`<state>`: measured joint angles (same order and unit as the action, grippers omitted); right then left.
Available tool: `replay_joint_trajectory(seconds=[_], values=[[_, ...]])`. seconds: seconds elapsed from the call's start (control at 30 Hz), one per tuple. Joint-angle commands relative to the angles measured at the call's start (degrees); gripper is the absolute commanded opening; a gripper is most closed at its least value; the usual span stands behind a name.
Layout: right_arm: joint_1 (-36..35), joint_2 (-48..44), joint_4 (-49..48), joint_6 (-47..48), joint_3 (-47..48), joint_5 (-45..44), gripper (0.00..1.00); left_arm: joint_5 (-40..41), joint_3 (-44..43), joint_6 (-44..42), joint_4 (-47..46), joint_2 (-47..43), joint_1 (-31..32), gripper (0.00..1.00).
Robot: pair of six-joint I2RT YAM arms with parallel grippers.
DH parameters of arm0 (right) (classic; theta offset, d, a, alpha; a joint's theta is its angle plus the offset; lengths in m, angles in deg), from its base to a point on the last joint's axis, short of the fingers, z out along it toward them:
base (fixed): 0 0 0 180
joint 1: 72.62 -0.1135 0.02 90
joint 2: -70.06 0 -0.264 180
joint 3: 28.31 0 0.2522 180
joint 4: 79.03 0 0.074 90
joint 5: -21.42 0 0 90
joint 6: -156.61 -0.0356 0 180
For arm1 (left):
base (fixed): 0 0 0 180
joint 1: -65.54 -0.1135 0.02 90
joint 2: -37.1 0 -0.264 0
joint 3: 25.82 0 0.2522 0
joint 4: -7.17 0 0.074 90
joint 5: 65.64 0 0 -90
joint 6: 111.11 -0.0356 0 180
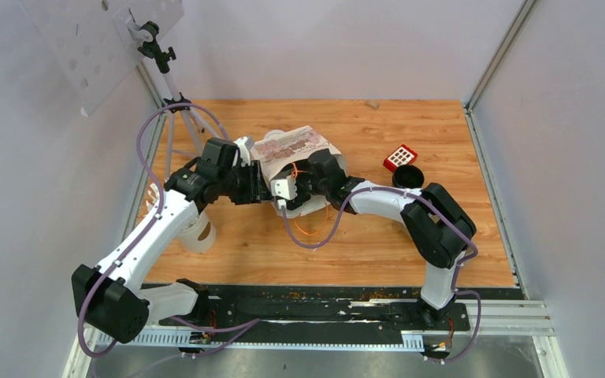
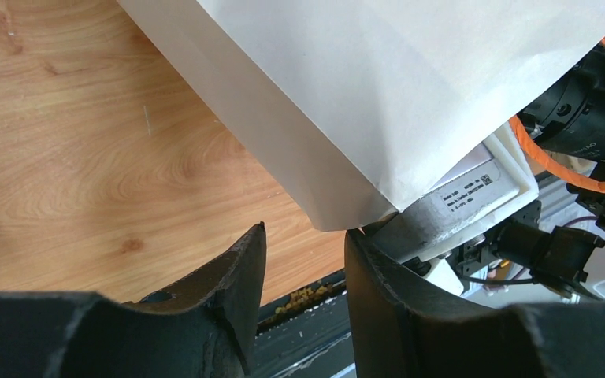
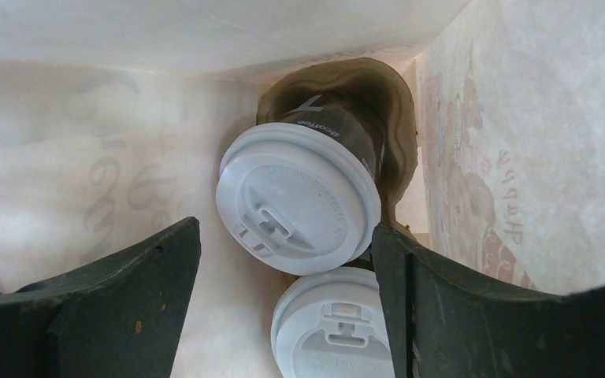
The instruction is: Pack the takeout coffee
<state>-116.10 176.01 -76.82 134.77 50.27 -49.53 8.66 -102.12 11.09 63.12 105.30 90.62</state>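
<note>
Paper walls of the bag [image 1: 295, 146] enclose the right tool [image 3: 285, 228], jaws wide and gripping nothing, with the upper cup [image 3: 298, 206] just ahead and the lower cup [image 3: 335, 335] beneath it, while the left tool [image 2: 306, 232], half open and empty, faces the bag's corner, likely to steady it.

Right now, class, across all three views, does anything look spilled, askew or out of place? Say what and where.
Yes: yellowish crumbs are scattered along the black rail at the table's near edge, like spilled food. The bag also lies on its side.
</note>
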Motion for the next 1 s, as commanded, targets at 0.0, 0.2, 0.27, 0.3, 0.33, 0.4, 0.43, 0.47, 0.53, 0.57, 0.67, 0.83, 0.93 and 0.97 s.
replay_joint_trajectory(seconds=[0.0, 0.2, 0.27, 0.3, 0.33, 0.4, 0.43, 0.47, 0.53, 0.57, 0.67, 0.83, 0.93, 0.97], values=[[0.19, -1.39, -2.85, -3.05, 1.49, 1.54, 0.79, 0.29, 0.72, 0.95, -4.24, -0.52, 0.14, 0.49], [0.31, -0.88, -2.95, -4.65, 2.10, 1.45, 0.78, -1.28, 2.58, 2.61, -7.50, -0.99, 0.14, 0.53], [0.37, -0.79, -2.95, -5.10, 2.31, 1.39, 0.78, -1.39, 3.21, 3.13, -8.20, -1.05, 0.23, 0.54], [0.44, -0.69, -3.03, -5.38, 2.33, 1.46, 0.78, -1.36, 3.60, 3.25, -8.60, -1.19, 0.23, 0.54], [0.49, -0.67, -3.04, -5.55, 2.33, 1.56, 0.78, -0.94, 3.91, 3.37, -8.77, -1.20, 0.23, 0.54], [0.53, -0.74, -3.04, -5.99, 2.33, 1.84, 0.78, -0.23, 4.41, 3.46, -9.45, -1.02, 0.23, 0.54], [0.51, -0.78, -3.12, -6.33, 2.33, 1.93, 0.78, -0.21, 4.52, 3.64, -9.63, -0.92, 0.23, 0.53], [0.61, -0.89, -3.19, -6.68, 2.33, 2.11, 0.78, -0.22, 4.42, 3.66, -9.80, -0.73, 0.23, 0.50], [0.66, -0.91, -3.38, -7.25, 2.25, 2.34, 0.77, -0.12, 4.09, 3.78, -9.65, -0.67, 0.23, 0.41], [0.72, -0.98, -3.51, -7.55, 2.12, 2.39, 0.77, 0.00, 3.91, 3.68, -9.39, -0.81, 0.25, 0.36], [1.15, -1.29, -4.66, -8.83, 1.36, 2.63, 0.77, 0.55, 3.34, 3.46, -7.87, -1.54, 0.23, 0.17], [1.86, -2.10, -6.51, -11.03, 0.22, 3.10, 0.76, 0.49, 3.69, 3.65, -6.08, -2.68, 0.23, 0.04], [2.16, -2.48, -7.10, -12.08, -0.27, 3.61, 0.76, -0.01, 3.55, 3.59, -5.55, -2.56, 0.23, 0.00], [2.18, -2.57, -7.16, -12.16, -0.42, 3.67, 0.76, -0.05, 3.42, 3.61, -5.35, -2.57, 0.22, 0.00]])
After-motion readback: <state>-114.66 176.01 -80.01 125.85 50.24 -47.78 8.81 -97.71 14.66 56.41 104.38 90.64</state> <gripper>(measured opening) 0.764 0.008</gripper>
